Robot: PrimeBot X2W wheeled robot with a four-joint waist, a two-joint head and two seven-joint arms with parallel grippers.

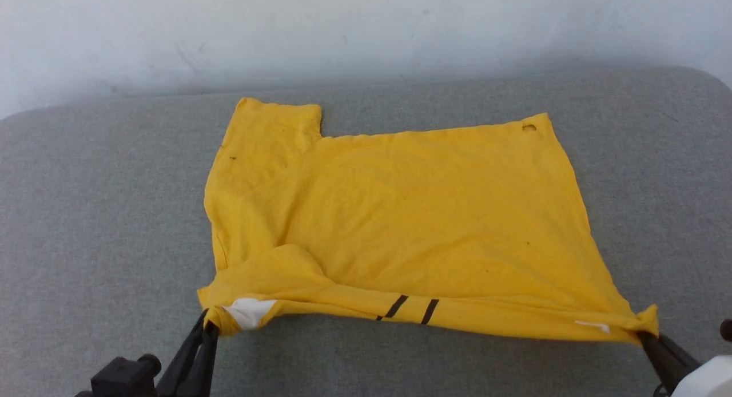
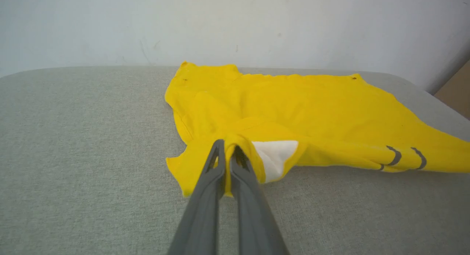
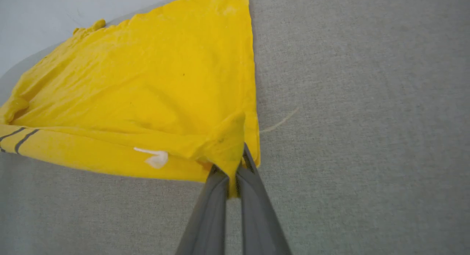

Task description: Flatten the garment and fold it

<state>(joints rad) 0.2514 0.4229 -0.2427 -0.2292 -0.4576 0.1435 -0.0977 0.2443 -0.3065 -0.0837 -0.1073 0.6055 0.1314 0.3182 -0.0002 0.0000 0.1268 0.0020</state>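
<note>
Both arms gripping: left gripper (image 1: pixel 209 327) is clenched on the near-left corner of the garment (image 1: pixel 412 214), with its two dark fingers pressed together and a bunched yellow fold caught between them. In the left wrist view the cloth wraps over both tips. The right gripper (image 1: pixel 645 335) is clamped the same way on the near-right corner, and a small peak of fabric stands up just past its tips. The near hem runs stretched between the two grippers and looks slightly raised, with a shadow under it. The hem is rolled over so bits of print show: a white patch (image 1: pixel 249 311) just beside the left gripper, two black lines (image 1: pixel 412 309) near the middle, and a small white mark (image 1: pixel 595 326) toward the right gripper. Beyond the hem the rest of the garment lies spread on the grey padded surface (image 1: pixel 86 225), plain yellow side up, with mild wrinkles. A short sleeve (image 1: pixel 274 128) sticks out at the far left, and there is a small hole (image 1: pixel 529 127) by the far-right corner. A pale loose thread (image 3: pixel 279 122) lies on the surface just beside the garment's right edge. A pale scuffed wall (image 1: pixel 343 31) stands behind the surface. A brown edge (image 2: pixel 457 91) shows at the far right of the left wrist view; cannot tell what it is.
</note>
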